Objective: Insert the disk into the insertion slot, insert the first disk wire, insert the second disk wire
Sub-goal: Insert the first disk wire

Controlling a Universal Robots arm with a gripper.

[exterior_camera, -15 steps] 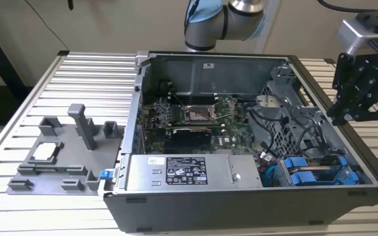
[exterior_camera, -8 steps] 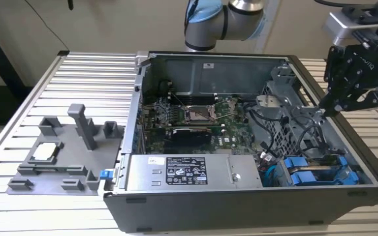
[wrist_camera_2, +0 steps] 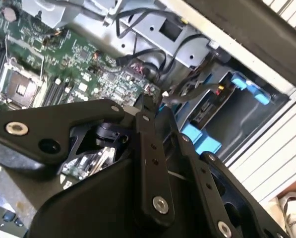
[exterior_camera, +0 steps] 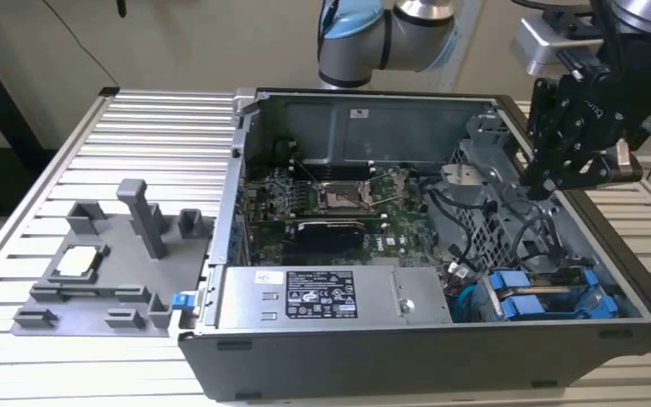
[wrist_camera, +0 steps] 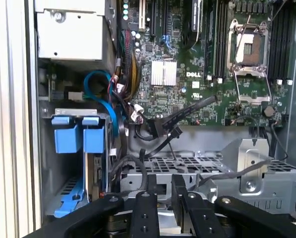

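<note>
1. since the disk [exterior_camera: 542, 298] sits in the insertion slot [wrist_camera: 76, 112] at the near corner of the case on the exterior view's right, with its blue tabs and rail showing, i judge the first step done and the wire work to be the step in hand.
2. the gripper [exterior_camera: 538, 185] hangs over the open case above the loose black wires [exterior_camera: 525, 231]. it is apart from the disk and, as far as i can see, touches neither the disk nor the slot.
3. its jaws are drawn close together, and the first wrist view shows a thin gap between them. whether a wire end is pinched there i cannot tell.
4. the disk's long axis runs roughly along the exterior view's left-right, beside the near wall of the case. its blue tabbed end points toward the exterior view's left, at the grey power supply [exterior_camera: 325, 297] and the wires, and the other end goes deep into the slot.
5. by my reading, a wire step calls for a plug held square to the disk's exposed end and pushed along that long axis, with neighbouring wires kept clear.
</note>
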